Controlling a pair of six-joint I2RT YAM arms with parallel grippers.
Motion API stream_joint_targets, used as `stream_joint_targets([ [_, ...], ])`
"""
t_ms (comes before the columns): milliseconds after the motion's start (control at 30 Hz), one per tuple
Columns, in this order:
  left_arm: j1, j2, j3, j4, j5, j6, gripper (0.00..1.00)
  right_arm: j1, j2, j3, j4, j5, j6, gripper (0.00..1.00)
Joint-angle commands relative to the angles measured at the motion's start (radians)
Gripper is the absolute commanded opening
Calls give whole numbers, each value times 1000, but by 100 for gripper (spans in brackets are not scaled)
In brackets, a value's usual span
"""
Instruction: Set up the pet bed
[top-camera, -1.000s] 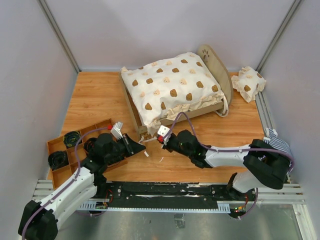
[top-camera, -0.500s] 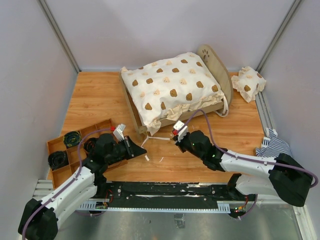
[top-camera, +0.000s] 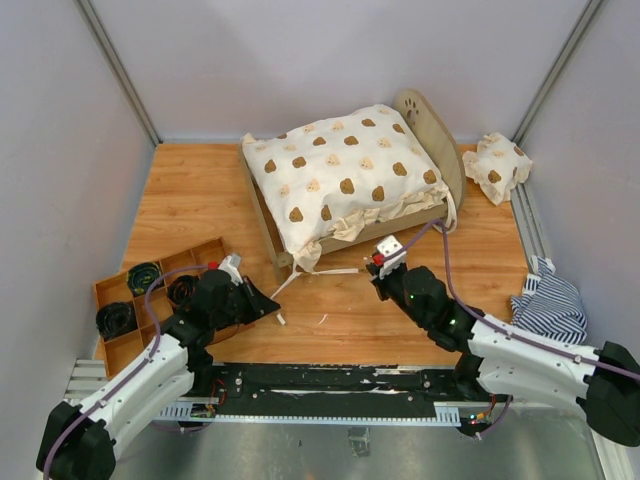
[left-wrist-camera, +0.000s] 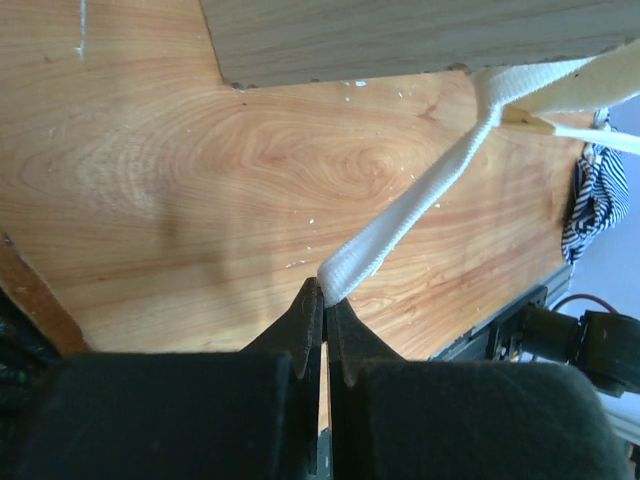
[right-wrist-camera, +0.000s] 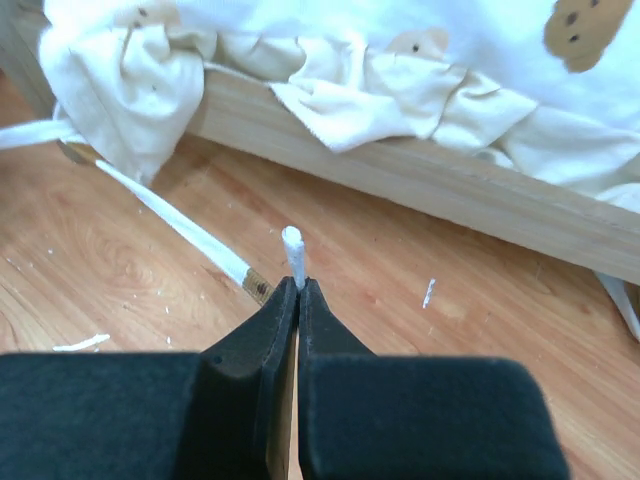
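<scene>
Two flat white fabric ties (left-wrist-camera: 420, 205), one pinched in left tool (left-wrist-camera: 322, 290), other in right tool (right-wrist-camera: 298, 285); plywood pet bed (right-wrist-camera: 450, 185)

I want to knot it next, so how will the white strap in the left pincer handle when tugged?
Probably floppy: the white strap is flat woven tape, straight only because the left pincer holds it taut. Likely very light, since just the tips grip it. A hard tug may shift the ruffled cover it seems attached to.
</scene>
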Motion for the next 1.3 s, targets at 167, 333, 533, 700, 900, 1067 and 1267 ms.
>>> stream_joint_targets([
  [167, 4, 25, 3, 63, -10, -21, 14, -3, 101, -85, 299, -356, -137, 0],
  [333, 3, 17, 24, 90, -10, -11, 27, 5, 342, 88, 258, -527, -289, 0],
  [533, 3, -4, 92, 68, -50, 45, 50, 26, 555, 224, 274, -602, -350, 0],
  [700, 3, -13, 120, 127, -68, 74, 51, 46, 653, 292, 302, -577, -327, 0],
  [900, 3, 18, 151, 166, -91, 78, 48, 54, 739, 339, 324, -380, -302, 0],
  [1067, 3, 68, 168, 163, -94, 45, 48, 52, 771, 354, 324, -279, -292, 0],
  [1267, 4, 111, 165, 161, -86, 17, 47, 52, 778, 362, 340, -192, -256, 0],
])
